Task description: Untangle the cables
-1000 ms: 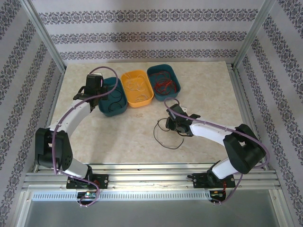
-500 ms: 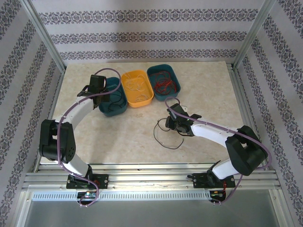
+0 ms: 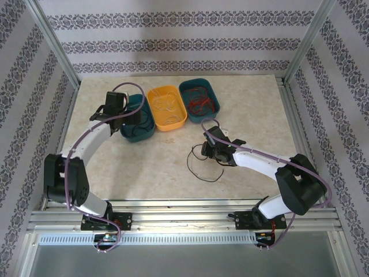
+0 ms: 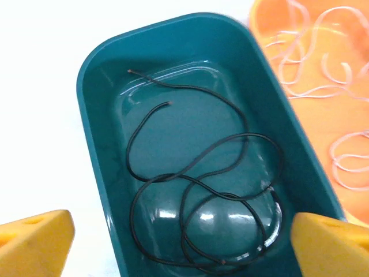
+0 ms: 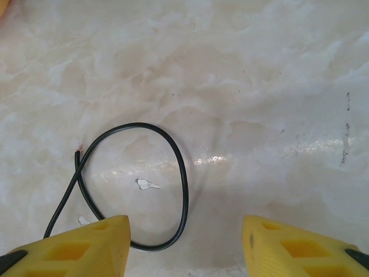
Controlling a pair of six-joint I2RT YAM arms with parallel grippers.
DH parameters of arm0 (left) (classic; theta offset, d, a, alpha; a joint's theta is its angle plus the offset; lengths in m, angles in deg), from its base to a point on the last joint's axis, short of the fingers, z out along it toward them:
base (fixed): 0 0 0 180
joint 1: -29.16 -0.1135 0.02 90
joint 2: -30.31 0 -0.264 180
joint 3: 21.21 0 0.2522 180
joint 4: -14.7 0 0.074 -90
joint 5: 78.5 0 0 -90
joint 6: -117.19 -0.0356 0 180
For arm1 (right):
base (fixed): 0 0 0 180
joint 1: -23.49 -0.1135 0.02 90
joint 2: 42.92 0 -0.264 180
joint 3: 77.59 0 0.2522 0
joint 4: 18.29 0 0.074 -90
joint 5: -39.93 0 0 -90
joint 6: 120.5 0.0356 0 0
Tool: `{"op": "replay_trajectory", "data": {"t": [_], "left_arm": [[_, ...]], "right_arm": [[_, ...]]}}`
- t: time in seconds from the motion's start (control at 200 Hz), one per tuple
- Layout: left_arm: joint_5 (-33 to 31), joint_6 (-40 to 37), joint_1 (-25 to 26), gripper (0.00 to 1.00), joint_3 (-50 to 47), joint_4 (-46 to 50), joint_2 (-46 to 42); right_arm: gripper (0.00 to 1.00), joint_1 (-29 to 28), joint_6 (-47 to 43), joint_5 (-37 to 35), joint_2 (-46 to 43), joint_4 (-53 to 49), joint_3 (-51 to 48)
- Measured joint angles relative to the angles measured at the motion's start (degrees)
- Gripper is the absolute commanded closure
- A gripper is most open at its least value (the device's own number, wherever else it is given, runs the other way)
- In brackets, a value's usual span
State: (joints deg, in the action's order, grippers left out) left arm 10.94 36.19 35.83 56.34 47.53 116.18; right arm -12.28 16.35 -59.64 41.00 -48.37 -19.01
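left tool (image 4: 184,245): fingers wide apart over teal tray (image 4: 98,144) holding black cables (image 4: 199,176) | right tool (image 5: 184,245): fingers apart, low over loose black cable (image 5: 184,184) on tabletop (image 5: 259,86), seemingly not touching | cream cables (image 3: 166,108) in orange tray (image 3: 151,109) | red cables (image 3: 199,103) in second teal tray (image 3: 190,84)

- A pale marbled table (image 3: 259,109)
- On it, in a row: left teal tray (image 3: 144,137), orange tray (image 3: 170,128), right teal tray (image 3: 205,118)
- A black cable (image 3: 202,176) looped on the bare surface, apart from the trays
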Motion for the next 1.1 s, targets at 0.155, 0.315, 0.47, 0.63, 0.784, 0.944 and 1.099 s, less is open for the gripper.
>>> {"op": "replay_trajectory", "data": {"t": [0.155,0.315,0.47,0.63,0.784,0.944,1.099], "left_arm": [[5.0,3.2,0.9,0.0,-3.7,0.0,-6.5],[7.1,8.2,9.1,0.0,-11.0,-1.3,-12.0],[6.8,13.4,21.3,0.0,-16.5,-3.3,-12.3],[4.2,17.4,30.1,0.0,-18.3,-7.5,-9.9],[3.3,20.0,33.5,0.08,-18.4,-12.0,-5.7],[3.7,21.5,36.2,0.19,-17.2,-14.8,1.0],[5.1,22.6,38.5,0.38,-13.7,-16.0,6.9]], "right_arm": [[0.47,0.0,0.8,0.2,0.1,0.0,0.0],[0.37,0.0,1.4,0.6,0.7,0.1,0.0],[0.04,0.0,2.3,0.5,0.7,0.1,-0.1],[0.02,0.1,2.5,-1.1,-2.0,-0.7,-1.8],[0.02,1.9,3.2,-3.1,-8.8,-2.3,-5.5],[0.02,5.4,5.2,-5.5,-17.7,-4.1,-10.4],[0.02,8.5,6.0,-7.5,-28.3,-6.3,-15.1]]}}
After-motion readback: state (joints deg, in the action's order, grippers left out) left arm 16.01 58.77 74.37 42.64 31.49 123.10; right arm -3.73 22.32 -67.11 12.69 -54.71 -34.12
